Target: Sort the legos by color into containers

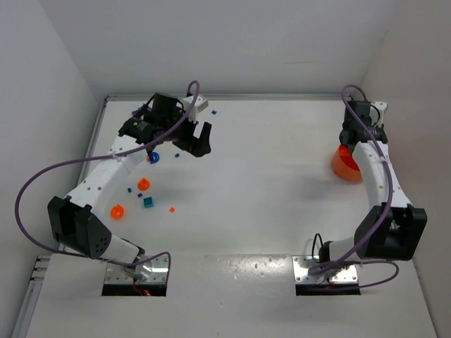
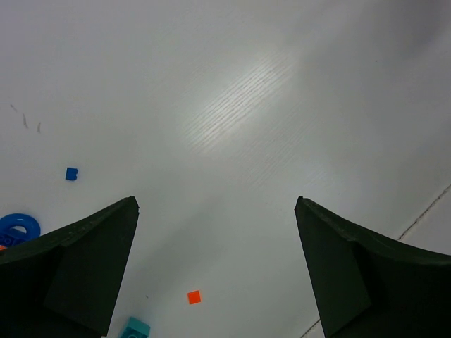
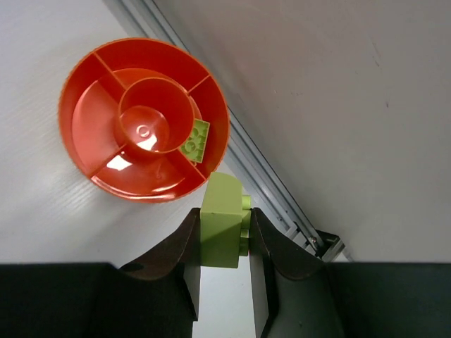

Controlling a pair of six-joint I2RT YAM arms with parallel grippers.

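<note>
My right gripper (image 3: 224,215) is shut on a lime lego brick (image 3: 222,211), its studs against the right finger. It hangs just past the near rim of the orange round bowl (image 3: 91,134), which is split into compartments. One compartment holds another lime lego (image 3: 195,139). That bowl (image 1: 344,165) sits at the table's right edge, under the right gripper (image 1: 350,143). My left gripper (image 1: 196,144) is open above bare table at the back left, nothing between its fingers. Below it lie an orange-red lego (image 2: 194,297) and a blue lego (image 2: 71,173).
A round blue cup (image 2: 17,227) and a teal block (image 2: 134,328) sit near the left fingers. Two orange cups (image 1: 117,210) (image 1: 144,184) and tiny bricks lie at the left. A metal rail (image 3: 268,183) and wall run close to the right of the bowl.
</note>
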